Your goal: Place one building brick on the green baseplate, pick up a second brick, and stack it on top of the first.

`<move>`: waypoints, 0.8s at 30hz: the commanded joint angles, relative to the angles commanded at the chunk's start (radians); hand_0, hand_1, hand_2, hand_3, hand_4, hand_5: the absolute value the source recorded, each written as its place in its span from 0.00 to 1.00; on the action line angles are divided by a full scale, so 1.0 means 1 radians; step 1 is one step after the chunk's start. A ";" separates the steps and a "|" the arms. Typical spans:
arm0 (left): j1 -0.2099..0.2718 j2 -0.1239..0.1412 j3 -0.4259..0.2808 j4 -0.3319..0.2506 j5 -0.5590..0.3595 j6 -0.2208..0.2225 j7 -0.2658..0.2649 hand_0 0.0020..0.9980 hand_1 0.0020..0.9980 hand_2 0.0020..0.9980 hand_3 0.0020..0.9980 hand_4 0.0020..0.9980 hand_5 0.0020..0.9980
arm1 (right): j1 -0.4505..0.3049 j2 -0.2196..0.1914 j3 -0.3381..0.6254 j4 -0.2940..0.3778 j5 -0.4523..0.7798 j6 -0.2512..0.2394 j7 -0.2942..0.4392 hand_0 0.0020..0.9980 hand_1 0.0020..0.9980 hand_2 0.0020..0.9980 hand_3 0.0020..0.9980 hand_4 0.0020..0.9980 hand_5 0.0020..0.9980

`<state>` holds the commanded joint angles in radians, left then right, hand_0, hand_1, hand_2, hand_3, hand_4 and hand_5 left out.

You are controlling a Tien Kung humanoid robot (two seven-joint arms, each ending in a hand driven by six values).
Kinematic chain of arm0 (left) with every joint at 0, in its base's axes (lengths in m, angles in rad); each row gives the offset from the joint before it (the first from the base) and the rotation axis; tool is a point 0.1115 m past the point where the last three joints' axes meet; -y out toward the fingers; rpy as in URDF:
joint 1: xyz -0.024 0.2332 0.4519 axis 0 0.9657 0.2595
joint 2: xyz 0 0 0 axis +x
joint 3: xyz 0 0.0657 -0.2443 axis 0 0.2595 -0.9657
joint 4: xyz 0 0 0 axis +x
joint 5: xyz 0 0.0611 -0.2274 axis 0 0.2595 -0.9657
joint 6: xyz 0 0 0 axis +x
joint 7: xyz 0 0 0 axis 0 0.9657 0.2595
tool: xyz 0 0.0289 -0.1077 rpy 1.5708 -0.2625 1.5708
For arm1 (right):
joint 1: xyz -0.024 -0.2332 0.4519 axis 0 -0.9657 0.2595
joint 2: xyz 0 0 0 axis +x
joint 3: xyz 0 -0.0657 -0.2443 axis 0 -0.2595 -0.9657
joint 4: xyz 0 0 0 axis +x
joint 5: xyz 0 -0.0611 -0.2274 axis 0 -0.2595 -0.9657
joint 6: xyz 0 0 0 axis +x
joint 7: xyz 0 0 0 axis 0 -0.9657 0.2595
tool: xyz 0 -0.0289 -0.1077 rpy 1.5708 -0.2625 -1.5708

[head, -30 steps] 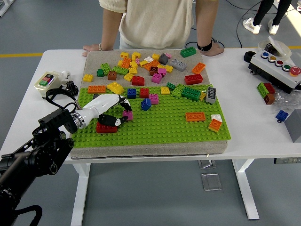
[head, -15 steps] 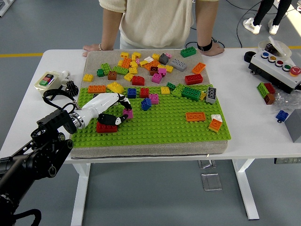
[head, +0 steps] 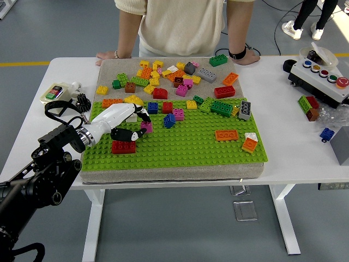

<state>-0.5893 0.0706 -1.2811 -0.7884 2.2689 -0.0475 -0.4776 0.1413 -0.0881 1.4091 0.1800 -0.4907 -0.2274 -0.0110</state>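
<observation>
The green baseplate (head: 191,148) lies on a tan mat in the middle of the table. My left hand (head: 137,126), white with black fingertips, hovers over its left part with the fingers curled around a small pink brick (head: 146,127). A red brick (head: 124,147) sits on the plate just below and left of the hand, apart from the pink one. Whether the pink brick touches the plate cannot be told. My right arm is out of view.
Several loose bricks lie on the tan mat (head: 109,68) behind and along the plate's back edge; orange bricks (head: 226,135) sit at its right. A person rests both hands (head: 107,55) on the table's far edge. A button box (head: 322,76) stands at right, a small device (head: 54,93) at left.
My left hand has drawn up and slightly back-left with the pink brick, uncovering more of the red brick. Nothing else has moved.
</observation>
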 joint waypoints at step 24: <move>0.043 0.033 -0.009 -0.106 0.000 -0.010 0.006 0.72 0.65 0.56 0.55 0.62 0.00 | -0.005 -0.002 0.007 0.000 0.005 0.001 0.003 0.74 0.67 0.71 0.60 0.92 0.50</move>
<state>-0.5461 0.1041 -1.2902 -0.8939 2.2689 -0.0579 -0.4715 0.1366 -0.0900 1.4157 0.1800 -0.4862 -0.2268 -0.0080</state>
